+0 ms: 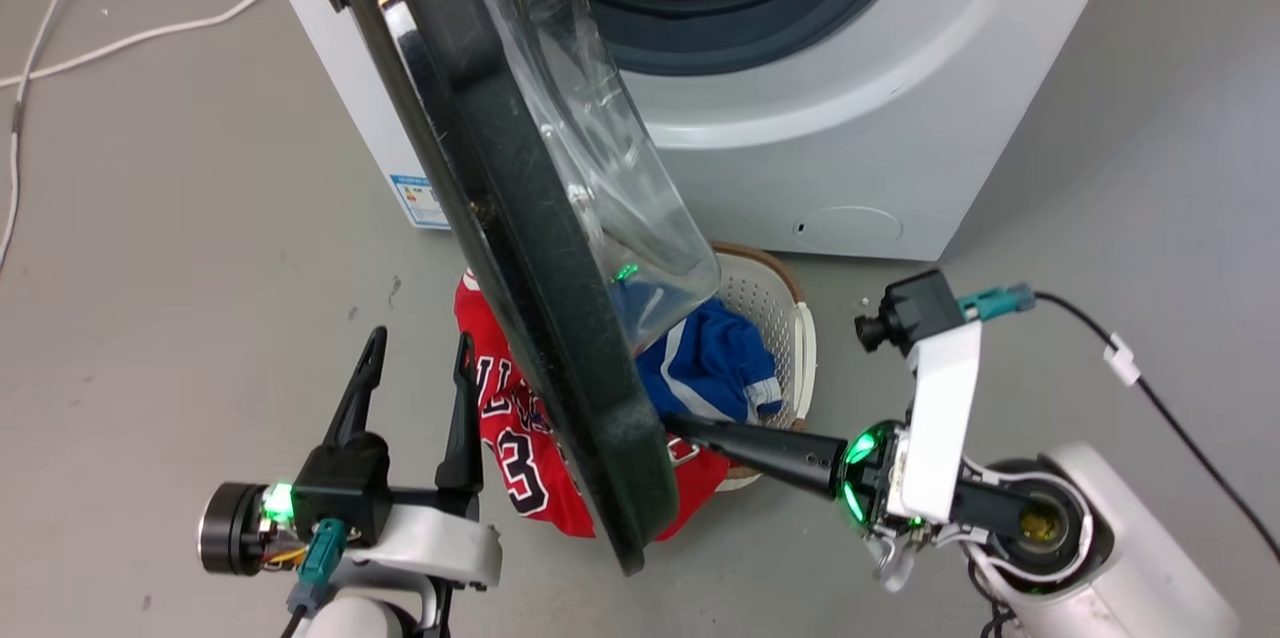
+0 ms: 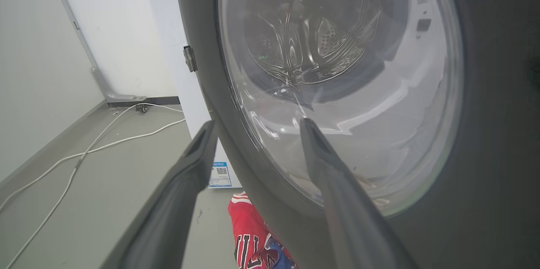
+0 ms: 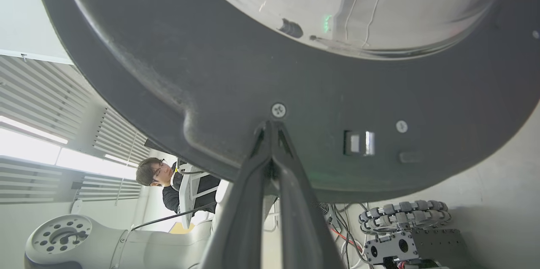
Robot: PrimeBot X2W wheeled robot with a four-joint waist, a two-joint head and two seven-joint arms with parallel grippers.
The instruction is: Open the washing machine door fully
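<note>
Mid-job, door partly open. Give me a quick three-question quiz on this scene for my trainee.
1. True or false: the right tool is shut, its tips at the inner face of the washing machine door.
2. The left tool is: A) shut on the door's rim; B) open, on the door's outer side; C) inside the drum.
3. Fill in: under the door stands a white ___ with a red jersey and a blue garment.

Key: 1 true; 2 B; 3 basket.
</note>
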